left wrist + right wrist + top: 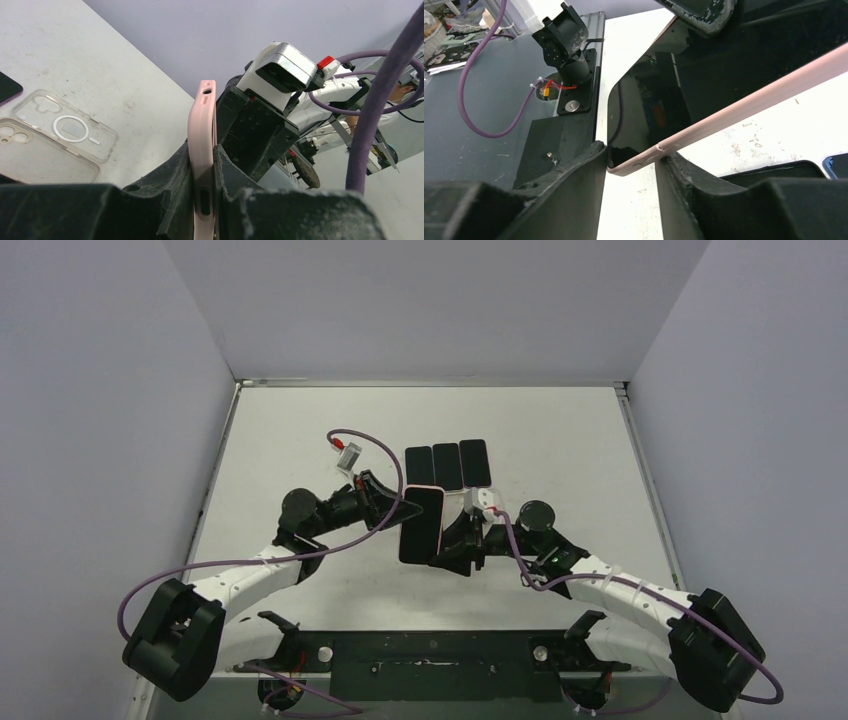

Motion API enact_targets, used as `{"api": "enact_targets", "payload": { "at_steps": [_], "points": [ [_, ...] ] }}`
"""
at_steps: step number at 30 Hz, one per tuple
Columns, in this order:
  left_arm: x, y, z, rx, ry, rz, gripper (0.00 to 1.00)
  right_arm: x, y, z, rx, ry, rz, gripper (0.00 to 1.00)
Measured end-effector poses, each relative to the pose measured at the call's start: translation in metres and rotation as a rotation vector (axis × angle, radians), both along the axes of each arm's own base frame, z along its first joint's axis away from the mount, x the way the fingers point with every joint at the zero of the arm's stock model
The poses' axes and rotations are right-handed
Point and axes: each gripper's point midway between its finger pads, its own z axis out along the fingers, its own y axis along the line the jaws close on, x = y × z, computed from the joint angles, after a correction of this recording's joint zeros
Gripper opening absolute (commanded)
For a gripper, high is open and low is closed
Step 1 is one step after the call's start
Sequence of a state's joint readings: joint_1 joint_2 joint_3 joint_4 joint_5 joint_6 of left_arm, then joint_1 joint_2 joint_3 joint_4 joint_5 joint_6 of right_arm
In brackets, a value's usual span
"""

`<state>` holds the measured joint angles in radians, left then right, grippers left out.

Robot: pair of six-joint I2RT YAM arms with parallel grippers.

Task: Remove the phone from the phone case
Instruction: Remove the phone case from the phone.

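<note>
The white counter (300, 430) fills my overhead view, walled in on three sides. Over it the left arm (250, 575) and the right arm (620, 590) reach inward from their bases at the near edge and meet around the middle.

Between them I see the phone (422, 525) lifted off the counter, with its dark screen facing up toward the overhead camera. It sits inside the pink phone case (202, 135), whose rim shows along its edges.

The left end effector (204, 165) is clamped on the phone case from the left side. On its wrist camera I see one finger pressed against each face of the pink edge.

The right end effector (631, 155) straddles a corner from the opposite side. Its fingers stand apart around that corner. I cannot tell whether it is squeezing or only resting there.

Farther back on the counter, three dark phones (447, 465) lie side by side in a neat row, just beyond the held one.

The left wrist view also shows two clear cases (65, 130) lying flat on the counter, overlapping each other.
</note>
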<state>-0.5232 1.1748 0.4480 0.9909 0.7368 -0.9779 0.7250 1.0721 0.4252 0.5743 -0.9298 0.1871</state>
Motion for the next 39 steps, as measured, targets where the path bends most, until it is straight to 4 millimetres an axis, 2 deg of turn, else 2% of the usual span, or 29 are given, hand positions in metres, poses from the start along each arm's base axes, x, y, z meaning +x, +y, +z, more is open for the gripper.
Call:
{"api": "enact_targets", "payload": {
  "at_steps": [9, 15, 19, 25, 28, 35, 39],
  "points": [
    [-0.004, -0.002, -0.002, -0.001, 0.0, -0.035, 0.0, 0.001, -0.001, -0.008, -0.022, -0.05, 0.023, 0.13],
    [-0.006, -0.005, -0.011, 0.015, 0.025, -0.067, 0.0, 0.001, -0.004, -0.021, -0.076, -0.113, 0.047, 0.12],
    [-0.005, -0.006, -0.01, 0.016, 0.02, -0.083, 0.0, 0.002, -0.004, -0.023, -0.108, -0.154, 0.063, 0.11],
    [-0.003, -0.007, -0.011, 0.003, 0.03, -0.117, 0.0, 0.004, -0.003, -0.027, -0.152, -0.195, 0.091, 0.03],
    [-0.003, -0.008, -0.014, 0.005, 0.041, -0.122, 0.0, 0.004, -0.003, -0.031, -0.173, -0.202, 0.1, 0.01],
    [0.002, -0.008, -0.011, -0.014, 0.087, -0.096, 0.0, 0.001, 0.003, -0.036, -0.199, -0.264, 0.14, 0.0],
    [0.003, -0.01, -0.006, -0.042, 0.138, -0.086, 0.0, 0.006, 0.004, -0.044, -0.232, -0.294, 0.121, 0.0]
  ]
}}
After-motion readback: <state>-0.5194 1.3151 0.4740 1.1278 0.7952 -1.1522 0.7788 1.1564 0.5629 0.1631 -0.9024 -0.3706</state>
